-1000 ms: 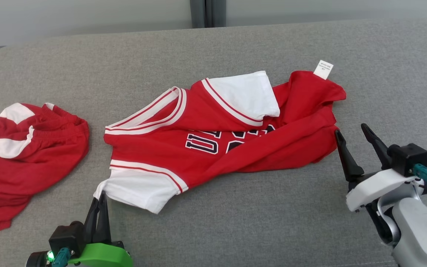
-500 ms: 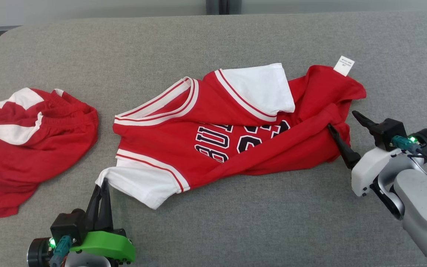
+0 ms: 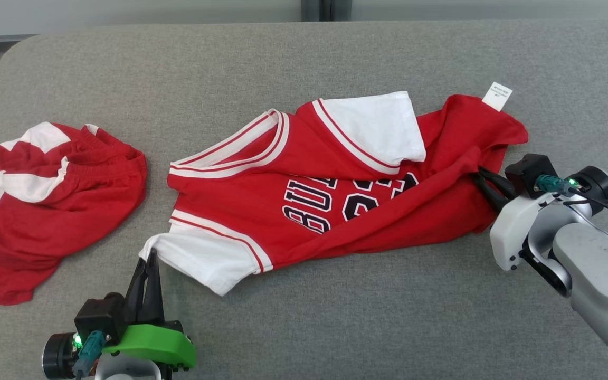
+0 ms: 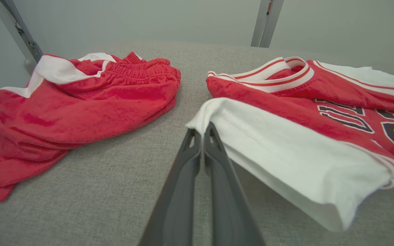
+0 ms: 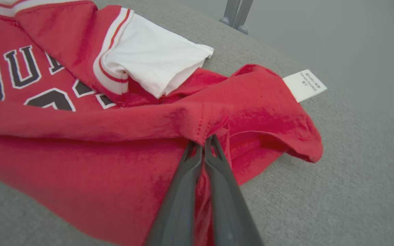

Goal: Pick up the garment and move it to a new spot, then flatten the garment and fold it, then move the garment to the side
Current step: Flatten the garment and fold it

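The garment is a red jersey with white sleeves and dark lettering, lying crumpled across the middle of the grey cushion. My left gripper is shut on the corner of its near white sleeve, as the left wrist view shows at the gripper. At the jersey's right end, my right gripper is shut on a fold of the red hem; in the right wrist view the gripper pinches the red cloth. A white label sticks up at the far right corner.
A second red and white garment lies bunched at the left of the cushion, also seen as red shorts in the left wrist view. Bare grey fabric spreads in front of the jersey. The cushion's back edge meets a pale wall.
My right gripper came in from the right, open, onto the jersey's hem and closed on it. The left gripper has kept its hold on the sleeve. The head camera shifted slightly.
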Controlling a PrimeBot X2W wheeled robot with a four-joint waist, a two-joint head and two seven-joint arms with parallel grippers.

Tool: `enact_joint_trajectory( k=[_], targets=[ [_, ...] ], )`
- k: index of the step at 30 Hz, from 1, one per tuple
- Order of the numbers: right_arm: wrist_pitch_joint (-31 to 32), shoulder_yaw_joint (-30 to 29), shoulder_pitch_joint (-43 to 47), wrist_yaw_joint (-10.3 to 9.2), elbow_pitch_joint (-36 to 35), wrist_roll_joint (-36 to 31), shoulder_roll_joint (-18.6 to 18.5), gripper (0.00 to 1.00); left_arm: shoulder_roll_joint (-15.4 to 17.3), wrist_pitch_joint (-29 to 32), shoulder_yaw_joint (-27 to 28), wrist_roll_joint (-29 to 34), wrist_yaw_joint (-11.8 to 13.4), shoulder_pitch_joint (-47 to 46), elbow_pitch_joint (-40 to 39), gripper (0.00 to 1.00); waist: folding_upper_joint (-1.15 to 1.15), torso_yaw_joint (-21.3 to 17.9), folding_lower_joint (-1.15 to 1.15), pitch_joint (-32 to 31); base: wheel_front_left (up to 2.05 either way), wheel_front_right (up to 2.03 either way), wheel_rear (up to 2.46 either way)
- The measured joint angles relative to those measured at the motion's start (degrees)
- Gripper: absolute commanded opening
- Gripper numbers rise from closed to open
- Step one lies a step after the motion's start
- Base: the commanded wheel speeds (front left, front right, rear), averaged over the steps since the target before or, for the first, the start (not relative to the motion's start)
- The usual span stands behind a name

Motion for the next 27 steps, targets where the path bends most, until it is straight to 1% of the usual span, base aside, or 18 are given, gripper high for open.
enact_joint_trajectory(
  k=[4, 8, 12, 14, 17, 20, 21, 22, 23, 25, 27],
  targets=[
    [0.2, 0.6, -0.3, 0.0, -2.0, 2.4, -1.8, 0.0, 0.1, -0.1, 0.1, 0.0, -0.5, 0.0, -2.3, 0.0, 0.0, -0.3, 0.0, -1.0, 0.0, 0.0, 0.0],
    [0.4, -0.8, -0.3, 0.0, -7.4, 8.0, -4.5, 0.0, 0.8, 0.9, 0.3, -1.2, -2.3, -1.6, -7.7, 0.0, 0.0, -0.8, 0.0, -2.3, 0.0, 0.0, 0.0],
    [0.4, -3.9, -2.1, -0.01, -14.2, 12.0, -8.7, 0.0, 4.3, 5.7, 0.8, -2.1, -4.3, -6.1, -15.1, 0.0, 0.0, -1.8, 0.0, -3.3, 0.0, 0.0, 0.0],
    [1.4, -5.6, -3.1, -0.01, -17.0, 13.9, -10.3, 0.0, 6.1, 8.6, 1.0, -2.1, -5.0, -9.0, -18.4, 0.0, 0.0, -2.4, 0.0, -3.6, 0.0, 0.0, 0.0],
    [5.8, -8.3, -3.6, -0.01, -19.8, 16.9, -12.4, 0.0, 8.3, 14.3, 1.0, -2.2, -5.6, -13.5, -22.9, 0.0, 0.0, -3.4, 0.0, -3.9, 0.0, 0.0, 0.0],
    [10.1, -8.3, -2.1, -0.02, -23.1, 17.8, -15.2, 0.0, 9.0, 18.9, 0.4, -3.3, -6.3, -15.1, -25.8, 0.0, 0.0, -4.2, 0.0, -3.6, 0.0, 0.0, 0.0],
    [10.6, -8.2, -1.0, -0.02, -24.0, 18.0, -15.5, 0.0, 9.1, 20.2, 0.1, -3.6, -6.4, -14.9, -26.3, 0.0, 0.0, -4.3, 0.0, -3.3, 0.0, 0.0, 0.0],
    [10.3, -8.6, 2.4, -0.01, -25.7, 17.9, -15.6, 0.0, 9.1, 22.0, -0.4, -4.3, -6.3, -12.9, -26.9, 0.0, 0.0, -4.7, 0.0, -2.3, 0.0, 0.0, 0.0],
    [9.6, -9.2, 4.2, -0.01, -26.0, 17.9, -15.3, 0.0, 9.0, 22.0, -0.4, -5.0, -6.0, -11.1, -26.8, 0.0, 0.0, -4.9, 0.0, -1.8, 0.0, 0.0, 0.0],
    [8.2, -10.0, 7.7, -0.02, -25.9, 17.4, -13.9, 0.0, 8.5, 21.3, -0.2, -6.0, -5.1, -7.6, -25.6, 0.0, 0.0, -5.2, 0.0, -0.7, 0.0, 0.0, 0.0],
    [7.3, -9.9, 11.3, -0.02, -25.2, 16.9, -11.7, 0.0, 7.2, 20.3, -0.1, -7.2, -4.7, -4.6, -24.2, 0.0, 0.0, -5.5, 0.0, 0.3, 0.0, 0.0, 0.0]
  ],
)
